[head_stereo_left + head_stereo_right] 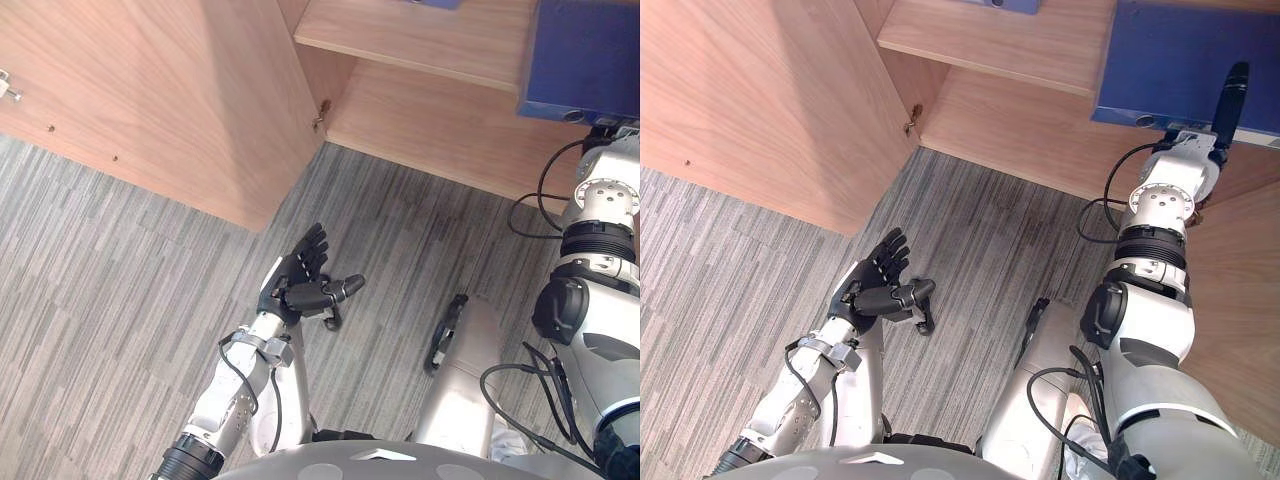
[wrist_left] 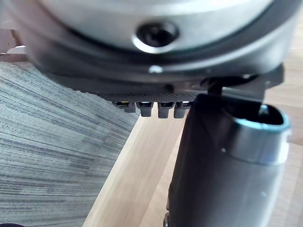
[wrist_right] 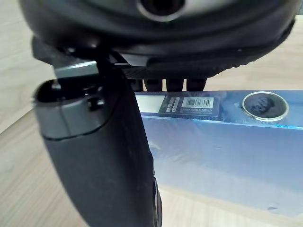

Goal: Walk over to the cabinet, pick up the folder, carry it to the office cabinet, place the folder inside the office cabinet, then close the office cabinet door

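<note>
We look down at an open wooden office cabinet point(image 1: 902, 80) standing on grey striped carpet point(image 1: 100, 300). Its door point(image 1: 150, 90) stands wide on the robot's left, with a metal hinge point(image 1: 320, 115) at the corner where the door meets the cabinet. Inside are a shelf point(image 1: 990, 40) and, below it, the bottom board point(image 1: 1020, 125).

The blue folder point(image 1: 1160, 60) is on the robot's right, within the cabinet opening and over the bottom board. We cannot tell whether it rests on the wood. The right hand point(image 1: 1230, 100) pinches it: the thumb lies on the upper face and the fingers sit on the far side of the spine, which carries a white label point(image 3: 150, 104) and a metal-ringed hole point(image 3: 265, 105).

The left hand point(image 1: 300, 275) hangs above the carpet, well apart from the cabinet — fingers straight and close together, thumb out to the side, palm empty.
</note>
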Controlling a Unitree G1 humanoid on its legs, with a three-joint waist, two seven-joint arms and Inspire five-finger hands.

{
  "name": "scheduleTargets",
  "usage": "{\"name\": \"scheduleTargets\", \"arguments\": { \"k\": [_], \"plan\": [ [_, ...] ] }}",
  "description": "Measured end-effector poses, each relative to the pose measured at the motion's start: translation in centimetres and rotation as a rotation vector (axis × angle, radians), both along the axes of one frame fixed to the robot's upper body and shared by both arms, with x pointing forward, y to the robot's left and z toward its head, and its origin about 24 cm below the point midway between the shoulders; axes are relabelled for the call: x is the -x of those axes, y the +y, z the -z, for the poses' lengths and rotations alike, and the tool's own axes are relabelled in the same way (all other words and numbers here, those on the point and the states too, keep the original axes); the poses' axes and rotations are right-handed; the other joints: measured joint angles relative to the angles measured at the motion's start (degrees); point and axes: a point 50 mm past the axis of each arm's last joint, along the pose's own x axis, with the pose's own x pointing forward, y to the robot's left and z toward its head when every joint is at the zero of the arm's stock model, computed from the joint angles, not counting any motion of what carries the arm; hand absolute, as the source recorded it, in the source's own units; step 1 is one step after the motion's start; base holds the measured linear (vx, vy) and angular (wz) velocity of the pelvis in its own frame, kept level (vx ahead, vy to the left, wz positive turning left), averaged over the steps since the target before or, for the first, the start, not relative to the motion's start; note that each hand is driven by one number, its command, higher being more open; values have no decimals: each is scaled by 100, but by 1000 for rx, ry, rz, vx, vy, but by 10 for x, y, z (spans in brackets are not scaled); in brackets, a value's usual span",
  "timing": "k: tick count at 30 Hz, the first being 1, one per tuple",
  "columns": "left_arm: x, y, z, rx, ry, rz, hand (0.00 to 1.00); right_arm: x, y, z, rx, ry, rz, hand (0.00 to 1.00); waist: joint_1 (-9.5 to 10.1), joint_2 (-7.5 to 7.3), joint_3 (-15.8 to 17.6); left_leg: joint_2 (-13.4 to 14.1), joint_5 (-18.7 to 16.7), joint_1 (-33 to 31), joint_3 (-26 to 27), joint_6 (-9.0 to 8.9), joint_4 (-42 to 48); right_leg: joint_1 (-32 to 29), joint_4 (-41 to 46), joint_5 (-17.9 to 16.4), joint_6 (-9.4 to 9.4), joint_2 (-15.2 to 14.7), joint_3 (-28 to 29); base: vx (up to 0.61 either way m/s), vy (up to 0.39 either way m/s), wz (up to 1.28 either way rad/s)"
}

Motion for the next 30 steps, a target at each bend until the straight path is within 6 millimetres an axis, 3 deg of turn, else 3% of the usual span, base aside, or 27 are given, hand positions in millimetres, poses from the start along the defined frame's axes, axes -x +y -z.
{"name": "scheduleTargets", "arguments": {
  "k": [20,25,30],
  "plan": [
    [0,1,0,0,-1,5,100,4,-3,1,43,-30,9,100,1,5,-1,-12,10,32,-4,14,-124,97,-169,18,31,1,-90,2,3,0],
    [1,8,1,-22,-2,24,100,-1,-6,-6,224,85,-41,100,-20,8,-3,-14,10,29,-20,13,-143,121,-193,19,30,-1,-121,0,7,0],
    [2,9,2,-2,9,18,100,-9,-1,-18,297,138,-70,100,-62,8,-2,-15,11,20,-26,15,-144,122,-201,21,32,-1,-131,0,0,0]
  ]
}}
